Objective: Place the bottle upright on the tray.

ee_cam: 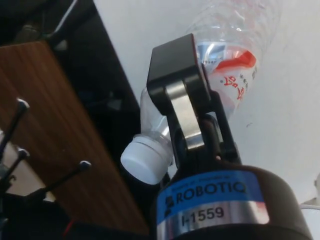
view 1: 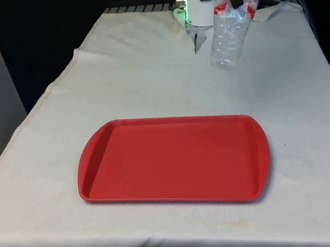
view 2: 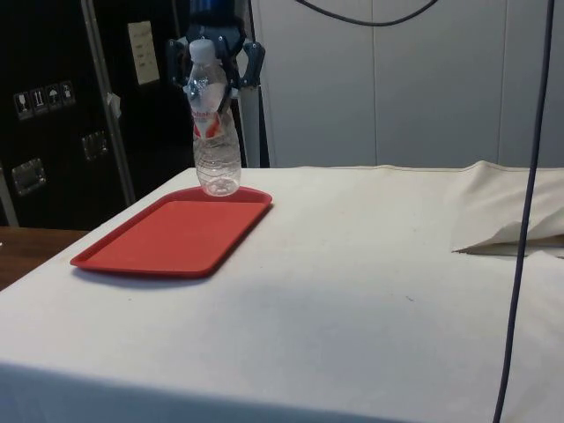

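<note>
Your gripper (view 2: 214,84) jaws clamped on clear plastic water bottle (view 1: 228,36) near its neck, bottle held nearly upright above desk (view 1: 148,83), well behind red tray (view 1: 172,160), white cap (ee_cam: 146,159) up

The bottle (view 2: 216,132) is clear, ribbed, glossy plastic with a matt white cap (ee_cam: 146,159) and a shiny red-and-white label (ee_cam: 232,75), the tray (view 1: 175,160) smooth red plastic with a soft sheen, the worktop (view 1: 148,78) under matt, faintly creased white cloth, and the gripper (ee_cam: 182,107) black plastic with brushed metal.
</note>
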You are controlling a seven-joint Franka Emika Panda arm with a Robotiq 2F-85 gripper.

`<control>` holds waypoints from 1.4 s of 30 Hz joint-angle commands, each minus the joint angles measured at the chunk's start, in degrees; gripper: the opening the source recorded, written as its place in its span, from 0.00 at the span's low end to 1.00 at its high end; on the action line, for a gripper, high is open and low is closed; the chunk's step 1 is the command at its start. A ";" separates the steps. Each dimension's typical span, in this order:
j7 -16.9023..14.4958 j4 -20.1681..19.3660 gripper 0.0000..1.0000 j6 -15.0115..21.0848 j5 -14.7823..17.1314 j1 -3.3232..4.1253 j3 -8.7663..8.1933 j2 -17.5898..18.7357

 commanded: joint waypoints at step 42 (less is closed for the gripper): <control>-0.52 1.95 0.00 -1.32 12.15 -0.06 -3.72 -0.69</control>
